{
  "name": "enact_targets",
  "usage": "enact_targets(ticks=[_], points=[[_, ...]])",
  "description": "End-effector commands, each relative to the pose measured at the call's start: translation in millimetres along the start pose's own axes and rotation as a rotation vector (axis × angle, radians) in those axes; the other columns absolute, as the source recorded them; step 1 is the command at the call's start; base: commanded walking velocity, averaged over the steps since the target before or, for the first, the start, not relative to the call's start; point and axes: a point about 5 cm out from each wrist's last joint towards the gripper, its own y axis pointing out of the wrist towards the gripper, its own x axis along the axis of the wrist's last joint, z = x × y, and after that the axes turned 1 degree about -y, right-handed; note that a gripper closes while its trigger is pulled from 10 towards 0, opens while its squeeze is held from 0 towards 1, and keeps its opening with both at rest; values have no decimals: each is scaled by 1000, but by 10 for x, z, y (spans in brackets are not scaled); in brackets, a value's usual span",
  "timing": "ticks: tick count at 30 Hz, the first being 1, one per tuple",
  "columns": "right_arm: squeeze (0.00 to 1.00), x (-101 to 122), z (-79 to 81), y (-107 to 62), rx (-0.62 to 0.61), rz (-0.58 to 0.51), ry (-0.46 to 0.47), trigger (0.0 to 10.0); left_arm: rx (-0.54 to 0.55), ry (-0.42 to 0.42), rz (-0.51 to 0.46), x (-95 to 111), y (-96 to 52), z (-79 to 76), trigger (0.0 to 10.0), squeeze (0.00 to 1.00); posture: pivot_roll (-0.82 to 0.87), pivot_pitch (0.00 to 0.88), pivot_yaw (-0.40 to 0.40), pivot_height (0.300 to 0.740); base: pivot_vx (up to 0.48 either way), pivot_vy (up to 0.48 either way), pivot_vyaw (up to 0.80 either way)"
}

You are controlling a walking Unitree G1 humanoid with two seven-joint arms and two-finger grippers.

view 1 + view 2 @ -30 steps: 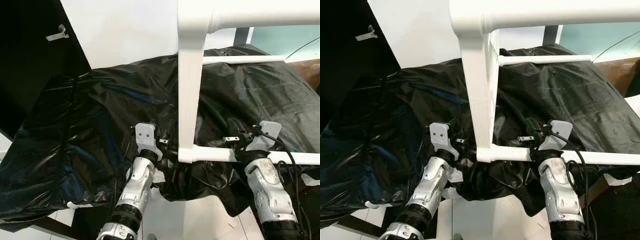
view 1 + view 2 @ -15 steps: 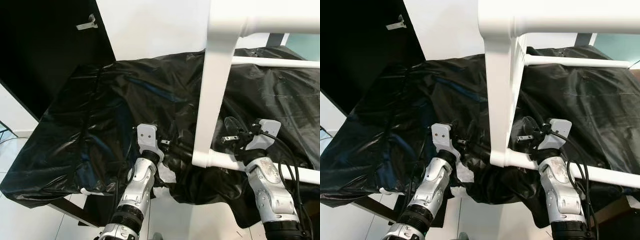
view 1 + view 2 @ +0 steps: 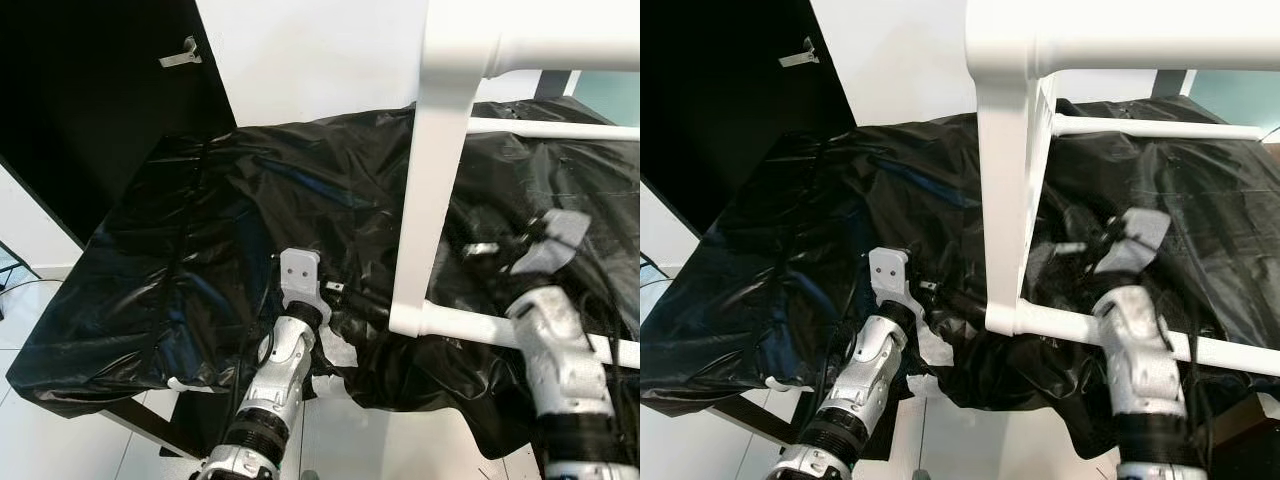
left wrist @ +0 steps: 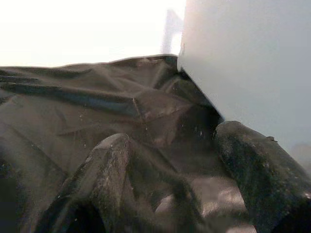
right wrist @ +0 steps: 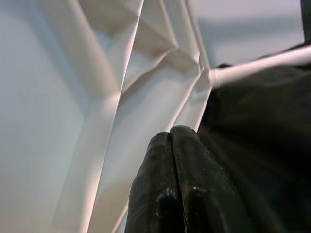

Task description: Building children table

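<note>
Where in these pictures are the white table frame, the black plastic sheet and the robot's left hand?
white table frame (image 3: 432,200): left eye view, on its upright leg.
black plastic sheet (image 3: 200,240): left eye view, on its wrinkled left part.
left hand (image 4: 175,165): left wrist view, midway between its two black fingertips.

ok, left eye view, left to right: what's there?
Door handle → left gripper → upright white table leg → right gripper, all above the black plastic sheet.

Blurred right hand (image 3: 478,248); white table frame (image 3: 432,180) cut off above.
</note>
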Motion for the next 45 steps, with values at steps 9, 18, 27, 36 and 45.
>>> enact_targets(ticks=[9,18,27,36,45], points=[[0,-80,174,202,90,25,-15,10000,500,156,133,-105,-195,681,10000,0,107,0,82,740,0,0,0],[0,-293,495,306,380,131,84,10000,473,182,108,-86,-209,664,10000,0,134,0,79,740,0,0,0],[0,-393,507,338,418,162,105,10000,455,200,95,-74,-222,644,10000,0,142,0,81,740,0,0,0],[0,-304,213,283,126,71,-2,10000,349,147,17,-3,-187,517,10000,0,129,0,90,740,0,0,0],[0,-267,107,-35,-149,-9,-363,10000,334,132,11,-16,-185,470,10000,0,108,0,88,740,0,0,0]])
